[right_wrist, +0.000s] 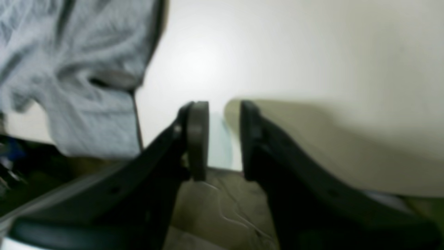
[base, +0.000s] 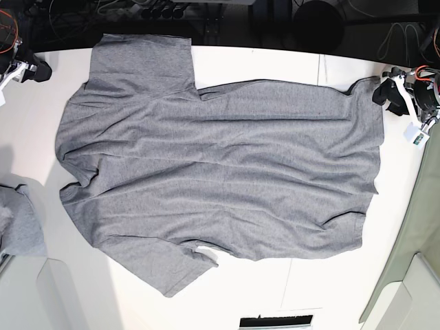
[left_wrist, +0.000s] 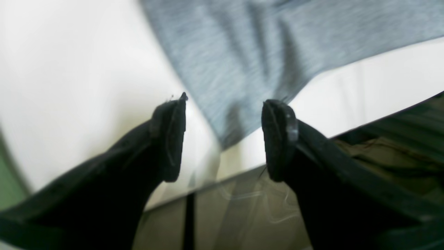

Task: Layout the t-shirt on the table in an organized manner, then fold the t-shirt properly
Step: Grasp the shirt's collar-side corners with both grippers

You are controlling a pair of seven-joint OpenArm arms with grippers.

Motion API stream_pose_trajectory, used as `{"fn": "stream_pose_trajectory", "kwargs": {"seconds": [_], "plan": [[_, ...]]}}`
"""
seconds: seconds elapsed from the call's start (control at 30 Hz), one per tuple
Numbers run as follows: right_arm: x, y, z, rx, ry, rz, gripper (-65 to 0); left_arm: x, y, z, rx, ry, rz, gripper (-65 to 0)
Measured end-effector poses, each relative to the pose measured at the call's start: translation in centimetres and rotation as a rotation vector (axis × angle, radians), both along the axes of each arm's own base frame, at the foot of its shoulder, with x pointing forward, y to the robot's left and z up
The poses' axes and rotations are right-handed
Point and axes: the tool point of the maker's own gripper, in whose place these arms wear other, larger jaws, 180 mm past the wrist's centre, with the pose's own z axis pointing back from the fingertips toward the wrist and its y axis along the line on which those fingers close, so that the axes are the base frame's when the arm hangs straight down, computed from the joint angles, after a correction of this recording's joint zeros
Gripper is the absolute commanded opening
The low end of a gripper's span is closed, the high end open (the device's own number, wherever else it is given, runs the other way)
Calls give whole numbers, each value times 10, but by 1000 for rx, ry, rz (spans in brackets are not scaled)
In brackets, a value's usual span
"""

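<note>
Black fingers fill the foreground of both wrist views. On the left wrist view the left gripper (left_wrist: 223,139) stands spread wide, released, with nothing between its pads; a corner of the t-shirt (left_wrist: 263,52) hangs down toward the gap from twelve o'clock, and I cannot tell whether it touches either pad. Behind it lies the white table (left_wrist: 69,86), whose edge crosses the picture behind the fingers.

On the right wrist view the right gripper (right_wrist: 223,139) is parted by a narrower gap and grasps nothing; bare table (right_wrist: 277,52) shows through it. Grey cloth (right_wrist: 79,80) sits at ten o'clock, well apart from the fingers and too blurred to say which part it is.

Only the base view shows the whole layout. The t-shirt (base: 220,172) lies spread flat across the middle of the table (base: 103,289), sleeves at eleven and seven o'clock, hem toward three o'clock. The left gripper (base: 386,93) sits at two o'clock, just beside the hem's far corner. The right gripper (base: 31,69) sits at ten o'clock, near the far sleeve. A smaller grey cloth bundle (base: 20,220) lies at nine o'clock by the frame edge. A small white piece sits below the left arm; any writing on it is too small to read.
</note>
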Motion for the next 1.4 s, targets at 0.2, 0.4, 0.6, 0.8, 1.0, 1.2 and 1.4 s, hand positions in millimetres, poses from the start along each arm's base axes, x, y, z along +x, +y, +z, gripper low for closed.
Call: {"fn": "stream_pose_trajectory", "kwargs": {"seconds": [0.2, 0.4, 0.6, 0.8, 1.0, 1.2, 1.4], "plan": [[-5, 17, 18, -47, -44, 120, -378, -5, -18, -10, -51, 5, 22, -278], [-1, 38, 18, -40, -67, 165, -359, -3, -16, -9, -48, -1, 33, -278], [-16, 83, -2, 34, -27, 217, -359, -3, -16, -9, -48, -1, 33, -278], [-13, 115, -8, 88, -51, 239, -359, -4, 0, -13, 9, 6, 98, -278], [-17, 145, -11, 152, -55, 260, -359, 1, 38, -3, 14, -46, 244, -278], [-14, 151, -11, 167, -69, 252, -359, -17, 32, -25, -75, 2, 284, -278], [-14, 151, -11, 167, -70, 252, -359, -22, 20, -38, -110, 1, 309, -278]]}}
